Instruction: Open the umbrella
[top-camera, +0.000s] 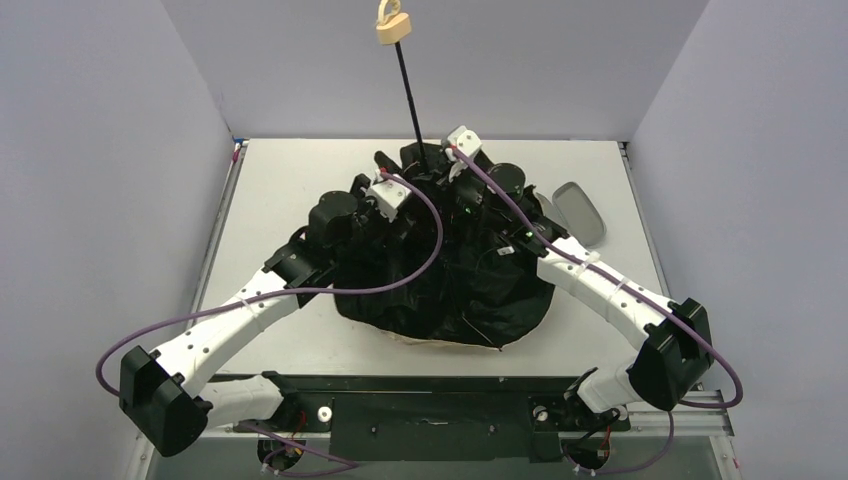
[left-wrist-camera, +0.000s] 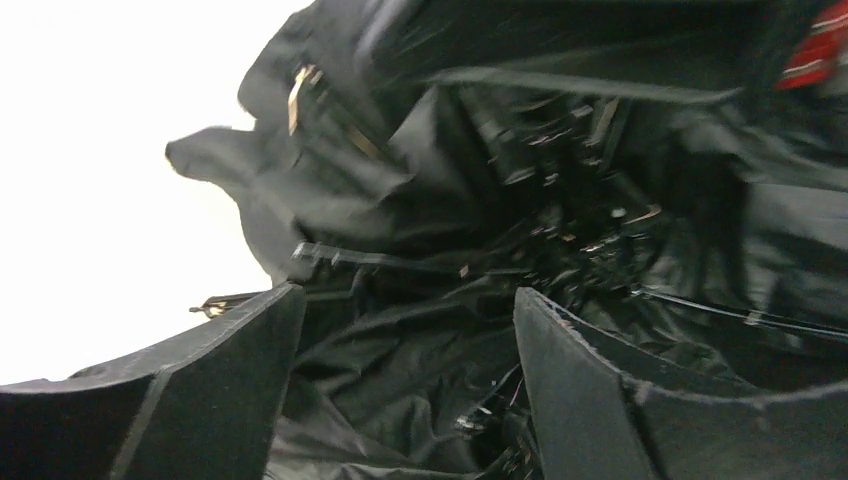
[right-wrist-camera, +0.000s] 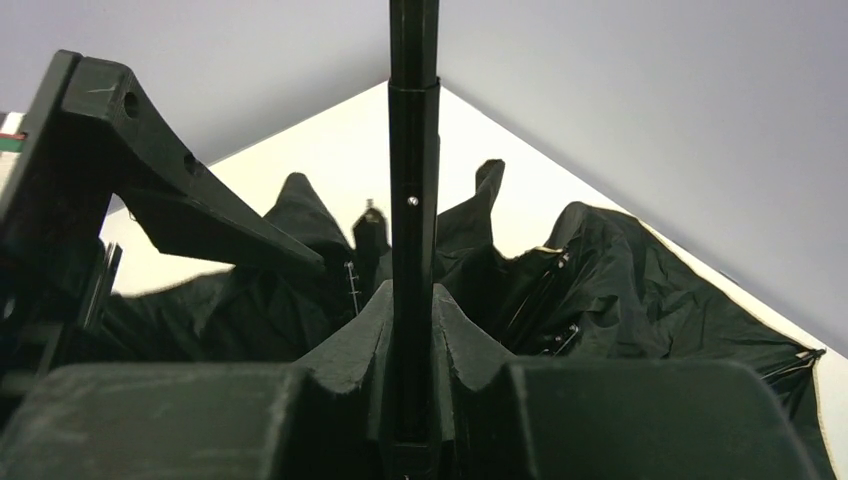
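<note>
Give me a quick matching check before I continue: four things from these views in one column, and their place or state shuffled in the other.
1. handle
2. right tool
3. left tool
4. grey oval object

A. open, at the black canopy folds and ribs
B. lying on the table, right of the canopy
C. tan, at the far end of the shaft
D. shut on the black shaft

Pairs: 1-C, 2-D, 3-A, 4-B
</note>
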